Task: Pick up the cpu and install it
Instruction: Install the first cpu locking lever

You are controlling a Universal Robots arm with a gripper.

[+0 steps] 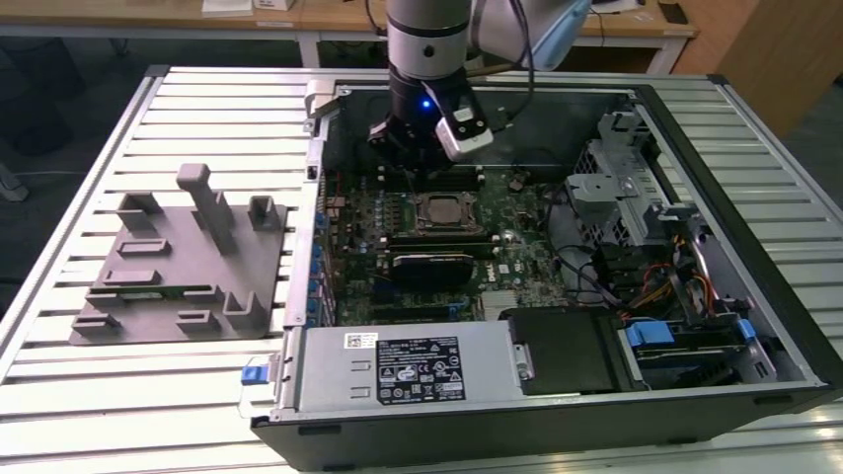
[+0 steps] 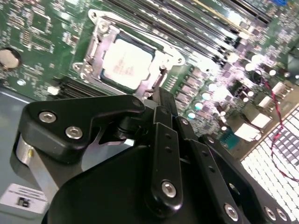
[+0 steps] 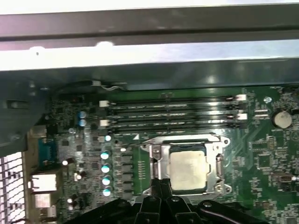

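Note:
The cpu (image 1: pixel 441 209), a small silver square, lies flat inside the socket frame (image 1: pixel 413 212) on the motherboard of the open computer case (image 1: pixel 777 296). Both wrist views show the cpu (image 2: pixel 127 63) (image 3: pixel 188 167) sitting within the metal bracket (image 3: pixel 158 161). My gripper (image 1: pixel 418 180) hangs just above the board at the socket's far edge. Its tips (image 3: pixel 162 185) (image 2: pixel 157 95) are beside the cpu, apart from it. The black fingers (image 2: pixel 164 140) are shut together with nothing between them.
Memory slots (image 3: pixel 173 112) run just beyond the socket. A black heatsink (image 1: pixel 428 265), the power supply (image 1: pixel 395 365) and a drive cage (image 1: pixel 619 197) fill the case around it. A grey fixture plate (image 1: pixel 172 267) with upright holders sits on the slatted table (image 1: pixel 79 395) at the exterior view's left.

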